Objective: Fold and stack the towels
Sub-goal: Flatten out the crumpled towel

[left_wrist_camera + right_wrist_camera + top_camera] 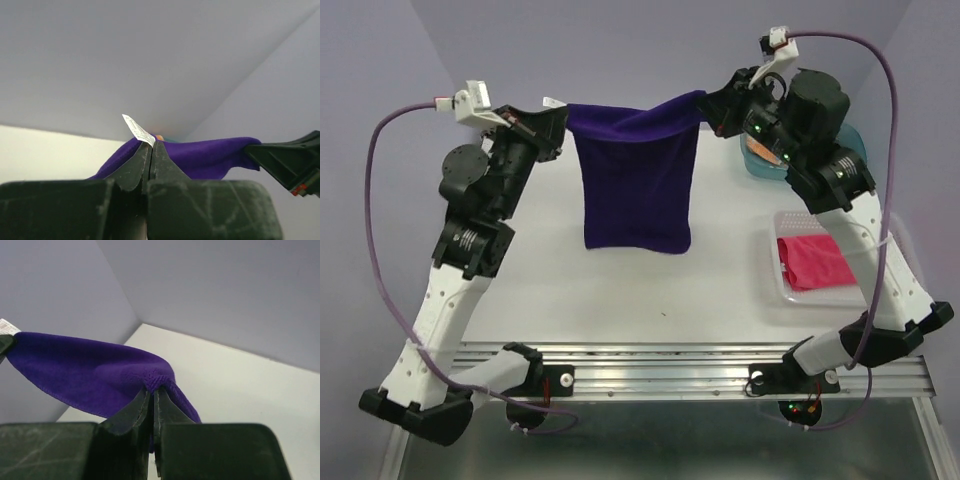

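White table (620,300) under purple towel (638,180) hem

The hanging towel (636,185) is plain dark purple, its tag (138,131) white; right of it, the other towel (812,262) is plain pink-red in a clear tray (775,285); below it, the table (620,300) is white.

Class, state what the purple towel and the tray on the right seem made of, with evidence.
Purple towel: soft matte cloth, probably fleece or microfibre; it hangs limp and shows a fuzzy nap close up. Tray: likely clear plastic; the table shows through its walls.
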You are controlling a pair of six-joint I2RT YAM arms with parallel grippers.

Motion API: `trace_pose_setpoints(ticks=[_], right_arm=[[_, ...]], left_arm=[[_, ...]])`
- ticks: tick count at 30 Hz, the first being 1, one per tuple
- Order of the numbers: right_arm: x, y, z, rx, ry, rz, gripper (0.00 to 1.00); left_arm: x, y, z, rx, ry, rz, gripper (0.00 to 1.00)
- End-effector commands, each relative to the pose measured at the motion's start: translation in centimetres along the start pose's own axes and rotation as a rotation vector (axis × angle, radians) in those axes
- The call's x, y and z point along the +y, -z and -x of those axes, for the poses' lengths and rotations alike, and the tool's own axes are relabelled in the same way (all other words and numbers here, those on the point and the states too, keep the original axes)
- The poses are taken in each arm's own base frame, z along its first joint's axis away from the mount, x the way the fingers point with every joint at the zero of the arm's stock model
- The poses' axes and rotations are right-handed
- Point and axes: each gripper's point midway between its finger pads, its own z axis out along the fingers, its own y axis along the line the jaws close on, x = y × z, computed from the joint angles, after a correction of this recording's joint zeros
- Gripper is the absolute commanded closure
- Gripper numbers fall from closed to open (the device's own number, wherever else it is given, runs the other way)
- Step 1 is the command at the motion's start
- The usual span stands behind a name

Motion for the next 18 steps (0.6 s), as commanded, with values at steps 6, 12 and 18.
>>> trace_pose_setpoints(ticks=[6, 12, 18], right_arm=[[10.0, 13.1, 6.7, -0.153, -0.031, 0.473, 0.99], [13.4, 19.5, 6.6, -0.172, -0.044, 0.687, 0.99], [14.5, 21.5, 6.7, -0.172, -0.062, 0.761, 0.99]], left_arm=[[-9.4, 10.8, 7.2, -0.143, 0.064, -0.394, 1.00], [-12.5, 16.8, 6.9, -0.101, 0.125, -0.606, 1.00], [-14.1, 21.0, 8.2, -0.132, 0.106, -0.708, 1.00]])
